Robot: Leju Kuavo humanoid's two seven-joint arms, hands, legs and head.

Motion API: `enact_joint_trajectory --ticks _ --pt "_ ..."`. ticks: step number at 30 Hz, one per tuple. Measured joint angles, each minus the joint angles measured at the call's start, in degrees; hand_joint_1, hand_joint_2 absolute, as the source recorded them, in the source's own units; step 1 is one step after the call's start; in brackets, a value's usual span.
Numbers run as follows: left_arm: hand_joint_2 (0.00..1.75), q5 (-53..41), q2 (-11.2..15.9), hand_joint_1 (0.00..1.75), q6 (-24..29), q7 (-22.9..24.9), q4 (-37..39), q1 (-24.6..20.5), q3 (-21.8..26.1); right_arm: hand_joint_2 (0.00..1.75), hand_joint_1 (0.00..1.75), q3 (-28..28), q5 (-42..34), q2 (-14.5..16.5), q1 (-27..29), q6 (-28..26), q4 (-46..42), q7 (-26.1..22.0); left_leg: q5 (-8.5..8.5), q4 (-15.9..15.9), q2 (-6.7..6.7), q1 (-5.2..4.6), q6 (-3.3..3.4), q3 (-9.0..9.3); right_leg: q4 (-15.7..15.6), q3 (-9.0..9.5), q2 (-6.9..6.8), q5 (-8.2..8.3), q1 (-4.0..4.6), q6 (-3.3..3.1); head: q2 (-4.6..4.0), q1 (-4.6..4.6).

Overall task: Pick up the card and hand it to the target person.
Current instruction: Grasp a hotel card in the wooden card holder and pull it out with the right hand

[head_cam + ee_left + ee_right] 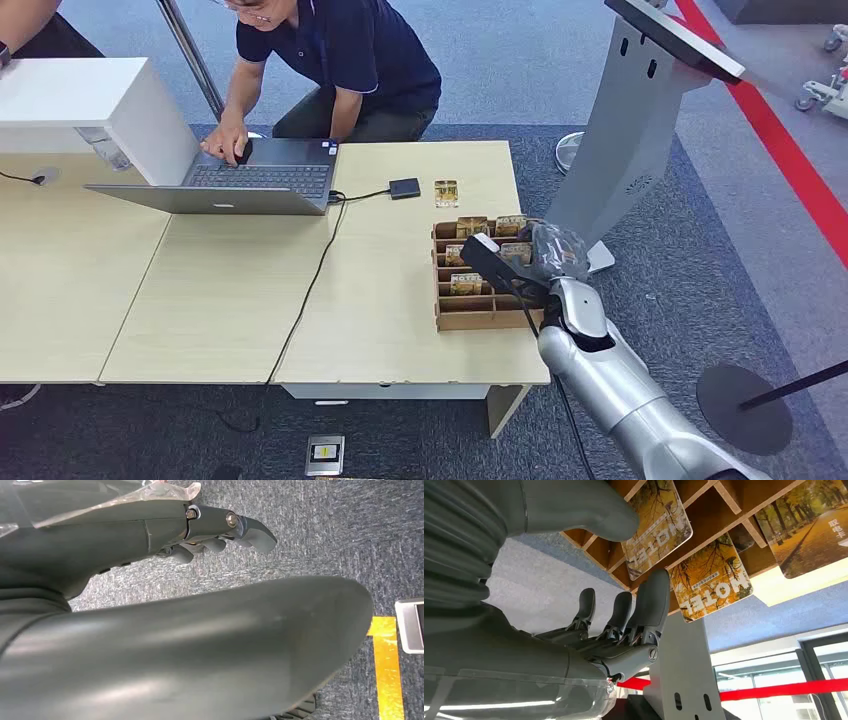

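Right hand (545, 250) over rack (485, 316), one loose card (446, 192)

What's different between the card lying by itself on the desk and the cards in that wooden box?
The loose card lies flat on the bare desk, beyond the wooden box and apart from it; the boxed cards lean in separate slots. The loose card is out in the open, away from the robot; the boxed ones sit right under its right hand, fingers apart and holding nothing. Both show a similar yellow-brown picture.
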Motion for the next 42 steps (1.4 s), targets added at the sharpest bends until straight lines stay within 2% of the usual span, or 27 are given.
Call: enact_joint_trajectory --ticks 42 --pt "1.75 -0.55 0.0 0.0 -0.22 0.35 0.0 -0.16 -0.02 1.75 1.71 0.22 -0.15 0.09 -0.37 0.76 -0.28 -1.4 0.0 0.0 0.0 0.0 0.0 -0.01 0.0 0.0 0.0 0.0 0.0 0.0 0.0 -0.02"
